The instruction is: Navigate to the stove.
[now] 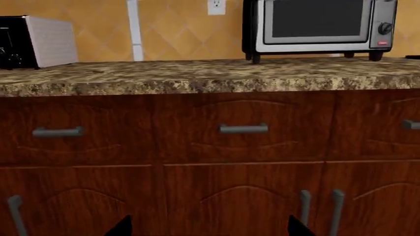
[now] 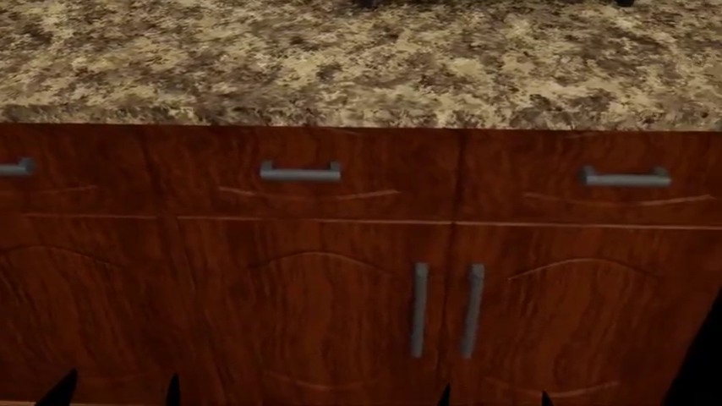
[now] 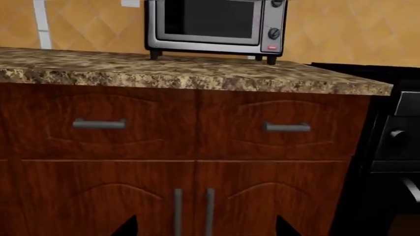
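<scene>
The stove [image 3: 394, 142] shows clearly only in the right wrist view, as a black range just past the end of the granite counter [image 3: 196, 73]. One round knob [image 3: 396, 133], a bit of silver bar handle [image 3: 410, 189] and the black cooktop edge [image 3: 367, 68] are visible; the remainder is cut off. My left gripper [image 2: 117, 394] and right gripper [image 2: 495, 397] hang low in front of the wooden cabinets, both open with nothing between the fingers. Only their dark fingertips [image 1: 122, 227] [image 3: 130, 227] show in the wrist views.
A silver toaster oven [image 3: 217, 24] stands on the counter near the stove end. A black-and-white toaster [image 1: 36, 42] sits farther along. Drawers with grey handles [image 2: 300, 173] and double cabinet doors [image 2: 445, 309] fill the view straight ahead, close to me.
</scene>
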Controlling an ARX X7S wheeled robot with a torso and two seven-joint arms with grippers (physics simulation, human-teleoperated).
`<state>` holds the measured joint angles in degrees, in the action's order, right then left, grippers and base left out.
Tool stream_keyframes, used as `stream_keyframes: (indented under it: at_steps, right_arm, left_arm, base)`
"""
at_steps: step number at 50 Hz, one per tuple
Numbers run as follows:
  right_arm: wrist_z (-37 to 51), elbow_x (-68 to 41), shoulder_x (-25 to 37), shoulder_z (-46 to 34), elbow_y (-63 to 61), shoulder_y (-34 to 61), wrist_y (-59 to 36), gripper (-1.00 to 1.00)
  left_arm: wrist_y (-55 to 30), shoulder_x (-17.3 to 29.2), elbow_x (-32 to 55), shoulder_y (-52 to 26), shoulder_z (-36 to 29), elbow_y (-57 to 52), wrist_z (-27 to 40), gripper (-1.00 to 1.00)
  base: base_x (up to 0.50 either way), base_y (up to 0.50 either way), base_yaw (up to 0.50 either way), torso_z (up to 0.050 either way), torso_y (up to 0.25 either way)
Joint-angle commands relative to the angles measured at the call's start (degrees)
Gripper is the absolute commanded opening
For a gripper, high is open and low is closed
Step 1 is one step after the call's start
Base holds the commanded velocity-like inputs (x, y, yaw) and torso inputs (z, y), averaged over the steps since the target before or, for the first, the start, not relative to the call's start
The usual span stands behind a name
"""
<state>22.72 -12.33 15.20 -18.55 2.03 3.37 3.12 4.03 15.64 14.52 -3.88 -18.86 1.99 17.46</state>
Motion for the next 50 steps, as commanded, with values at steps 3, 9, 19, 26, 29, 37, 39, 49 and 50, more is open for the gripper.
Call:
stream_keyframes:
  at_steps: [3, 9, 19, 26, 29, 37, 39, 49, 50]
  right_arm:
    - [-0.1, -0.4, 0.1, -0.1, 0.7, 0.1, 0.9, 1.00]
    - [0.0, -0.6, 0.2, -0.1, 0.4, 0.0, 1.3, 1.00]
    - [0.2, -1.0, 0.4, -0.3, -0.3, -0.1, 0.6, 1.00]
    - [0.0, -1.1, 0.4, -0.4, 0.3, 0.2, 1.1, 1.00]
    - [0.1, -1.1, 0.5, -0.5, 0.2, 0.1, 1.0, 1.00]
    - [0.2, -1.3, 0.6, -0.3, -0.1, -0.1, 1.8, 1.00]
    - [0.2, -1.3, 0.7, -0.4, 0.1, -0.1, 1.9, 1.00]
    - [0.6, -1.4, 0.8, -0.4, -0.3, -0.3, 1.5, 1.00]
    - [0.7, -1.4, 0.8, -0.4, -0.2, -0.3, 1.5, 1.00]
  left_arm:
    - [0.1, 0.2, 0.1, 0.0, -0.3, -0.1, 0.2, 1.00]
    - [0.2, 0.2, 0.0, -0.3, -0.4, 0.4, 0.3, 1.00]
    - [0.3, 0.3, 0.1, -0.2, -0.6, 0.3, 0.5, 1.00]
    - [0.2, 0.4, 0.2, -0.2, -0.7, 0.1, 0.6, 1.00]
    - [0.4, 0.4, 0.2, -0.2, -0.7, 0.2, 0.6, 1.00]
    - [0.6, 0.5, 0.2, -0.3, -0.9, 0.5, 0.7, 1.00]
    - [0.3, 0.6, 0.3, -0.1, -0.9, -0.1, 0.9, 1.00]
    - [0.3, 0.8, 0.4, 0.0, -1.1, -0.3, 1.0, 1.00]
    - [0.3, 0.8, 0.4, 0.0, -1.1, -0.2, 1.0, 1.00]
  base:
    - [-0.50, 0.02, 0.00, 0.000, 0.000]
    - [-0.50, 0.02, 0.00, 0.000, 0.000]
    - [-0.50, 0.03, 0.00, 0.000, 0.000]
    - [-0.50, 0.03, 0.00, 0.000, 0.000]
    - [-0.50, 0.03, 0.00, 0.000, 0.000]
    - [-0.50, 0.03, 0.00, 0.000, 0.000]
    - [-0.50, 0.03, 0.00, 0.000, 0.000]
    - [-0.50, 0.03, 0.00, 0.000, 0.000]
    - [-0.50, 0.03, 0.00, 0.000, 0.000]
